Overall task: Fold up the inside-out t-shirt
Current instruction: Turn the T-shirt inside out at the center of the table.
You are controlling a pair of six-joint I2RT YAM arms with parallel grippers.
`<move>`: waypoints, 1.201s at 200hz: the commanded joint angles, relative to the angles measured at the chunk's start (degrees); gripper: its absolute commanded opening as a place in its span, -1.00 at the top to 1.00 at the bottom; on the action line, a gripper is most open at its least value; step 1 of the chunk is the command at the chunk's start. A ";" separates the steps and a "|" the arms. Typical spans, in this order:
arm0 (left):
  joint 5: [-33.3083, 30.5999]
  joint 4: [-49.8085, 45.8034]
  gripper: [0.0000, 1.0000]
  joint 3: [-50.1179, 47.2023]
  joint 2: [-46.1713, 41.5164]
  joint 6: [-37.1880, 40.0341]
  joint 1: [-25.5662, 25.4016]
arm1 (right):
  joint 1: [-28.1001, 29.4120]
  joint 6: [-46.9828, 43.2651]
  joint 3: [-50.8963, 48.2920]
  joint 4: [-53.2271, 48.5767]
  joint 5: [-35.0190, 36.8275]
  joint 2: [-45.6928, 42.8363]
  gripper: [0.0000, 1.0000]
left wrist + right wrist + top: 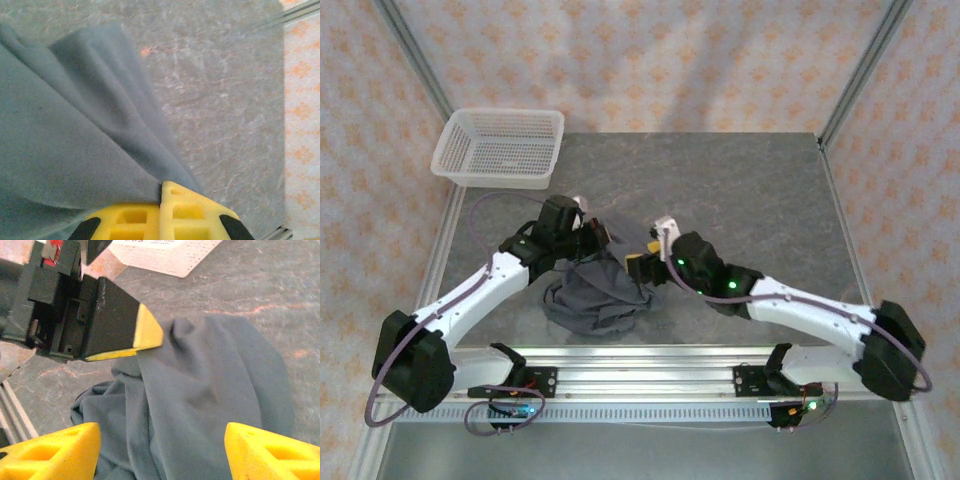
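T-shirt [596, 300] (one) in left jaws; right jaws spread.

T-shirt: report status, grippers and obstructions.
Left gripper shut on t-shirt fabric. Right gripper open, over the cloth. Cloth bunched in a heap, not yet folded. White basket at far left corner, apart from it.

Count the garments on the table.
1: the t-shirt, bunched on the table near its front edge, one part pinched in the shut left gripper. The open right gripper faces it. Folds might hide another.
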 commanded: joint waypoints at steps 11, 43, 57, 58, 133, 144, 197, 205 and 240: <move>-0.12 -2.15 1.00 5.02 -0.47 -0.71 -0.42 | 0.56 -8.44 7.41 -1.58 2.24 12.77 -0.33; -2.42 -4.36 1.00 7.37 -0.15 0.50 -0.40 | 0.58 -7.38 12.67 -3.30 7.03 19.47 0.65; -6.32 -7.39 1.00 8.41 0.00 2.59 -0.32 | 0.58 -5.84 11.48 -2.54 3.46 17.74 1.00; -6.63 -7.57 1.00 8.50 -0.02 2.79 -0.33 | 0.58 -5.66 11.38 -2.47 3.09 17.64 1.00; -12.17 -7.94 0.12 9.78 7.27 11.40 2.12 | -6.18 12.90 -7.61 18.30 -20.85 -2.25 1.00; -10.95 -7.11 -0.04 8.97 5.40 11.42 2.12 | -7.81 14.28 -9.11 18.79 -19.86 -3.25 1.00; -9.21 -3.53 -0.32 -1.14 -12.00 14.62 -2.94 | -12.55 17.89 -10.15 18.86 -19.61 -4.71 1.00; -10.71 -3.38 -0.31 -2.84 -13.78 14.71 -5.64 | -12.68 17.89 -9.81 18.54 -19.36 -4.53 1.00; -11.60 0.20 -0.10 -8.24 -12.83 11.89 -13.58 | -12.86 17.22 -7.75 16.68 -19.67 -3.88 1.00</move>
